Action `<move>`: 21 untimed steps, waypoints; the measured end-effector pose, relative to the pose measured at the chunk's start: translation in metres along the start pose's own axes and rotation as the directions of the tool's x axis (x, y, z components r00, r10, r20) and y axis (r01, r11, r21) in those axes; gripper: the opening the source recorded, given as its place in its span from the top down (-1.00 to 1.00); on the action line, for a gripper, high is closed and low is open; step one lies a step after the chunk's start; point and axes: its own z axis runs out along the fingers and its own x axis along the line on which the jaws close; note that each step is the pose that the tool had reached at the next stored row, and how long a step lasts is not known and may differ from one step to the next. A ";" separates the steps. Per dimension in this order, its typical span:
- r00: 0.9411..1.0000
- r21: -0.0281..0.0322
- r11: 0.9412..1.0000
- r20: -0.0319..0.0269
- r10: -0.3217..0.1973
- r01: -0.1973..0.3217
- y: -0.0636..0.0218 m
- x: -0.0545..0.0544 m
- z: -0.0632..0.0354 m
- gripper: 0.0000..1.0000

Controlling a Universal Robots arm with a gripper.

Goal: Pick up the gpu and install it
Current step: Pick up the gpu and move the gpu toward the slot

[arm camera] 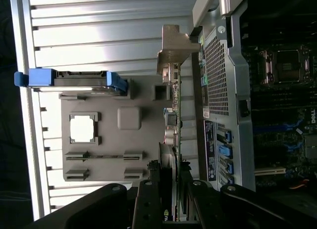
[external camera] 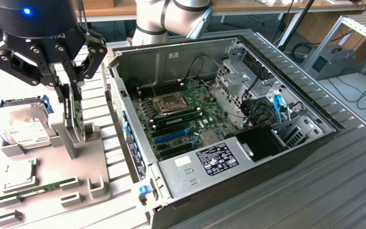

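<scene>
- The gripper (external camera: 68,88) is seen pinched narrow on the gpu (external camera: 75,117), with a finger pressed on each face of the card.
- The gpu is held upright and edge-on, right over the grey holder tray (external camera: 49,157). Whether it's clear of its slot can't be told, tbh.
- In the wrist view, the silver bracket (arm camera: 173,48) is seen at the card's end away from the fingers.
- A hard drive (external camera: 17,126) and a memory stick (external camera: 35,191) are parked on the same tray.
- Further off, toward the exterior view's right, the open PC case (external camera: 170,62) is laid on its side, with the motherboard (external camera: 183,109) exposed.
</scene>
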 end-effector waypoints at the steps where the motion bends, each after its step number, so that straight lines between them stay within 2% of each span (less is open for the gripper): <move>1: 1.000 0.000 1.000 0.000 0.000 0.000 0.0001 -0.001 0.0001 0.47; 14: 1.000 0.000 1.000 0.000 0.000 0.000 0.0016 -0.022 0.0007 0.47; 15: 1.000 0.000 1.000 0.000 0.000 0.000 0.0022 -0.030 0.0009 0.47; 20: 1.000 0.000 1.000 -0.005 0.000 0.000 0.0066 -0.088 0.0025 0.47; 21: 1.000 0.000 1.000 -0.005 0.000 0.000 0.0070 -0.094 0.0026 0.47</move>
